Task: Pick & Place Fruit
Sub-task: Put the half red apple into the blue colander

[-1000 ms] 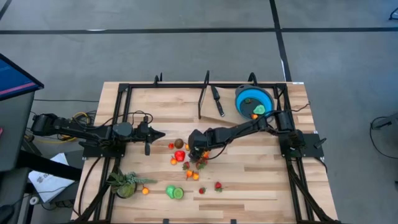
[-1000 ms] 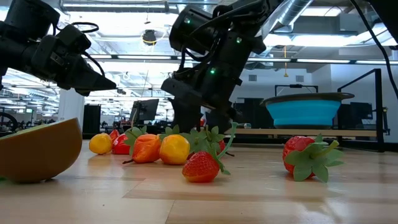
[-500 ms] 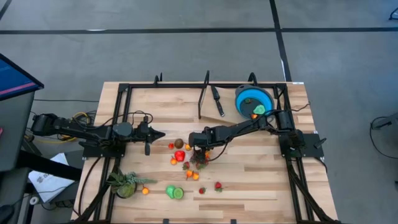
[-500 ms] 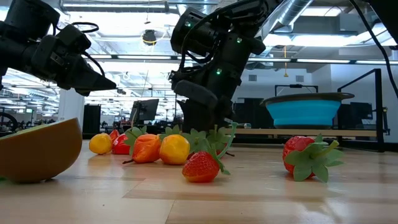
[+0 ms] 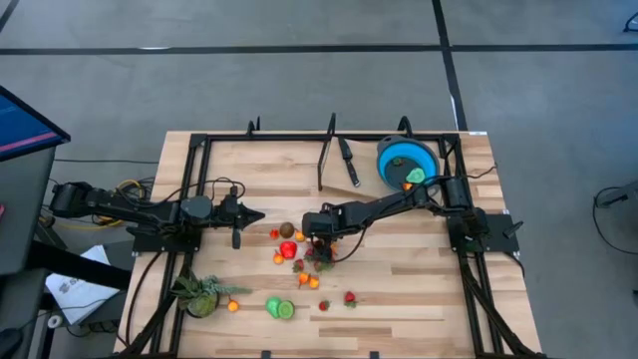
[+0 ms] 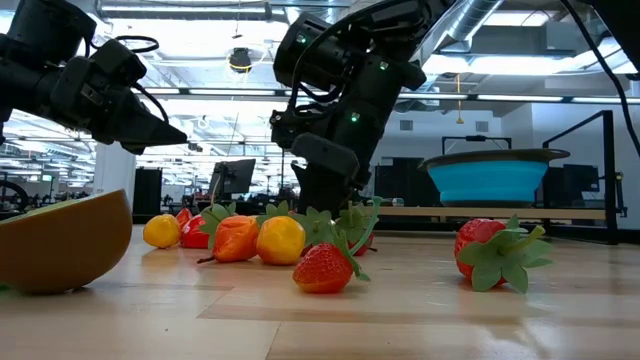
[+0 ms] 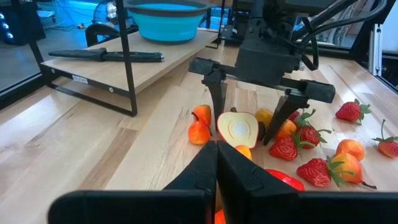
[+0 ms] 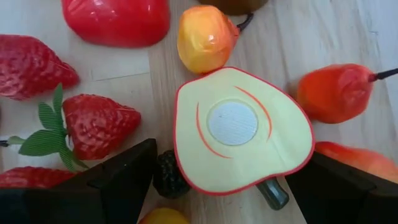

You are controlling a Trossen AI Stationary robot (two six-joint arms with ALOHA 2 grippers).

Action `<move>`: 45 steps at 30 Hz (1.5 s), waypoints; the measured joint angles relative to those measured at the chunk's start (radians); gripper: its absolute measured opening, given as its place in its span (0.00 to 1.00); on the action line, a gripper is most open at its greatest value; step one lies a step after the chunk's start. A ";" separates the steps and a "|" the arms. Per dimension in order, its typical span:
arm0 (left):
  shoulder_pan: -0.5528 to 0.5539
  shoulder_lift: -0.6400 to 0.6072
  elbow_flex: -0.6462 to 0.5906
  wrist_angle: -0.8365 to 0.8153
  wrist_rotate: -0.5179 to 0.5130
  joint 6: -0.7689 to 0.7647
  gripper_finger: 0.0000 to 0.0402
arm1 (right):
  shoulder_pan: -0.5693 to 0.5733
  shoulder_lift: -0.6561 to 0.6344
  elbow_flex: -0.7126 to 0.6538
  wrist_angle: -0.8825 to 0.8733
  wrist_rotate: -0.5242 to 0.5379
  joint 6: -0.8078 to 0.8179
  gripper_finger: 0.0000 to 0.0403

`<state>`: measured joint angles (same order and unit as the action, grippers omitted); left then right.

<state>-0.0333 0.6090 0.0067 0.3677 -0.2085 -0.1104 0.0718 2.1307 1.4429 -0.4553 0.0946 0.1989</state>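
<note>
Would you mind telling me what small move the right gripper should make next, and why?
Probably close. The right gripper stands open with a finger on each side of the halved fruit, cut face up, so closing should grip it for the blue bowl.

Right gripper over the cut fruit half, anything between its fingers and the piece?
A dark berry, on one side. The right gripper is open, fingers either side of the cut fruit half, one gap not clear. A strawberry and an orange fruit crowd close beside it.

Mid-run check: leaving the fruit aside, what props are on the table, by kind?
bowl: 1
knife: 1
plant: 1
Total: 3
</note>
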 joint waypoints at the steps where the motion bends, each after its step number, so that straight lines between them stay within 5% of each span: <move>1: 0.000 0.000 0.000 0.000 0.000 0.000 0.00 | -0.001 0.000 0.000 0.000 0.000 0.000 0.82; 45: 0.000 0.000 0.000 -0.001 0.000 0.000 0.00 | -0.010 0.000 0.074 -0.068 0.062 -0.341 0.94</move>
<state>-0.0331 0.6089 0.0064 0.3668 -0.2085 -0.1104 0.0616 2.1311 1.5173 -0.5234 0.1568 -0.1417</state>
